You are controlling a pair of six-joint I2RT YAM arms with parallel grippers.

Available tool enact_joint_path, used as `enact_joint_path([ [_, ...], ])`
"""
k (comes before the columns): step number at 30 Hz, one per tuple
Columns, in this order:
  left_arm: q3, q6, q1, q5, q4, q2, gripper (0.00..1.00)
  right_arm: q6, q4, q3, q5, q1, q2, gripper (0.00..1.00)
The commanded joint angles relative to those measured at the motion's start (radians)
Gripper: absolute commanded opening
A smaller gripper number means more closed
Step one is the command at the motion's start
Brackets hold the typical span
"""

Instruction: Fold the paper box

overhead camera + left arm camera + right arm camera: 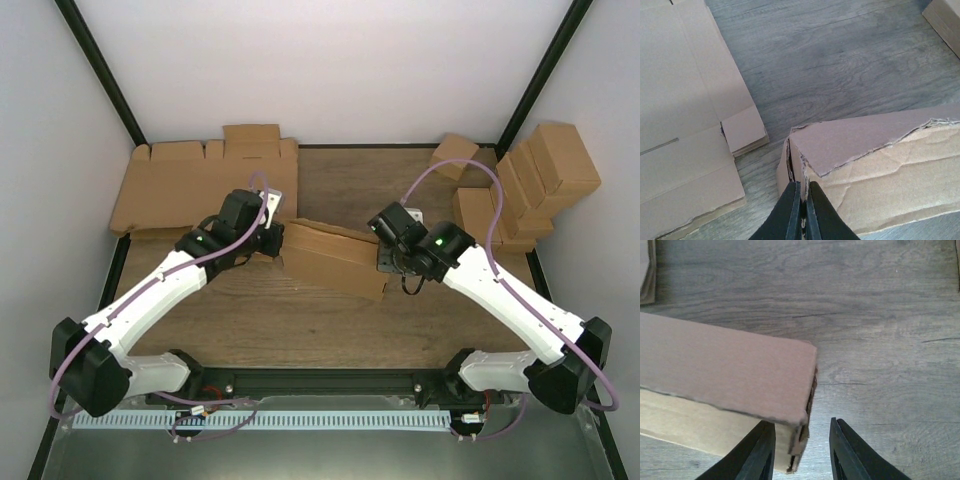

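The paper box (335, 257) is a brown cardboard mailer, mostly folded, lying tilted at the table's middle between both arms. My left gripper (268, 240) is shut on a thin cardboard edge at the box's left end; in the left wrist view the black fingers (801, 202) pinch that wall of the box (880, 160). My right gripper (385, 262) is open at the box's right end. In the right wrist view its fingers (802, 450) straddle the box's right corner (730, 375), with the right finger apart from the cardboard.
A pile of flat cardboard blanks (200, 180) lies at the back left, close to my left gripper; it also shows in the left wrist view (685, 120). A cluster of small ready-made brown boxes (525, 185) stands at the back right. The table is dark wood.
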Motion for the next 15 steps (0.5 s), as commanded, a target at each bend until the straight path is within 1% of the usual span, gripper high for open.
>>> enact_joint_path([
  [1, 0.025, 0.004, -0.004, 0.021, -0.039, 0.020, 0.04, -0.019, -0.005, 0.073, 0.017, 0.000, 0.011, 0.32],
  [6, 0.028, 0.001, -0.004, 0.023, -0.044, 0.031, 0.04, -0.021, -0.004, 0.084, 0.045, 0.000, 0.009, 0.33],
  [7, 0.028, 0.001, -0.004, 0.023, -0.044, 0.032, 0.04, -0.020, -0.007, 0.088, 0.054, -0.001, 0.007, 0.35],
  [8, 0.028, 0.001, -0.004, 0.023, -0.045, 0.033, 0.04, -0.024, -0.005, 0.089, 0.060, -0.001, 0.004, 0.41],
  [10, 0.030, 0.001, -0.004, 0.023, -0.045, 0.033, 0.04, -0.041, 0.003, 0.089, 0.061, -0.002, -0.003, 0.42],
  [11, 0.030, 0.001, -0.004, 0.025, -0.045, 0.033, 0.04, -0.046, 0.007, 0.090, 0.060, -0.003, -0.005, 0.46],
  [15, 0.033, 0.001, -0.004, 0.027, -0.045, 0.034, 0.04, -0.063, 0.020, 0.095, 0.062, -0.010, -0.008, 0.48],
])
